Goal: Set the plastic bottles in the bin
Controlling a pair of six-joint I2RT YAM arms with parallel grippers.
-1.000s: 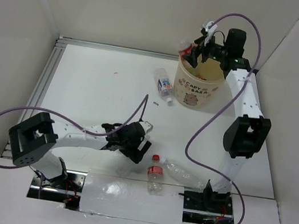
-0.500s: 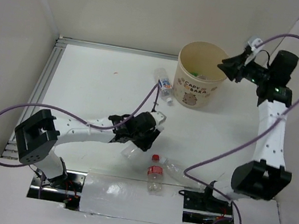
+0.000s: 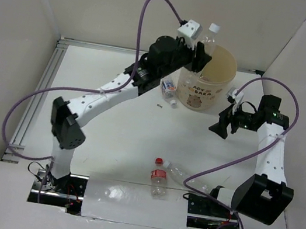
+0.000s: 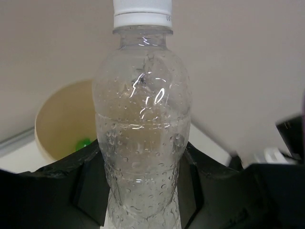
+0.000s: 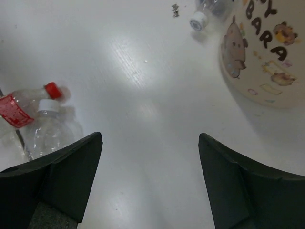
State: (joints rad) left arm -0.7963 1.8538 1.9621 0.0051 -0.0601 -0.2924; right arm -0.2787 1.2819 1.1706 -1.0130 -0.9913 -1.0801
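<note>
My left gripper [image 3: 202, 53] is shut on a clear plastic bottle [image 3: 209, 40] with a white cap, held upright over the near-left rim of the bin [image 3: 210, 84]. In the left wrist view the bottle [image 4: 142, 124] fills the space between the black fingers [image 4: 90, 167], and the cream bin [image 4: 59, 119] lies behind with something green inside. My right gripper [image 3: 222, 125] hangs open and holds nothing, to the right of the bin. Its wrist view shows a red-labelled bottle [image 5: 21, 106], a clear bottle [image 5: 50, 129] and the bin's printed side [image 5: 267, 52].
A blue-white labelled bottle [image 3: 168, 89] lies just left of the bin. A red-capped bottle [image 3: 158, 178] and a clear one [image 3: 186, 177] lie near the front edge. White walls enclose the table on three sides. A purple cable loops over each arm.
My left arm has carried the clear bottle from the table's front up to the bin's rim. My right arm has drawn back from the bin and come down to its right.
</note>
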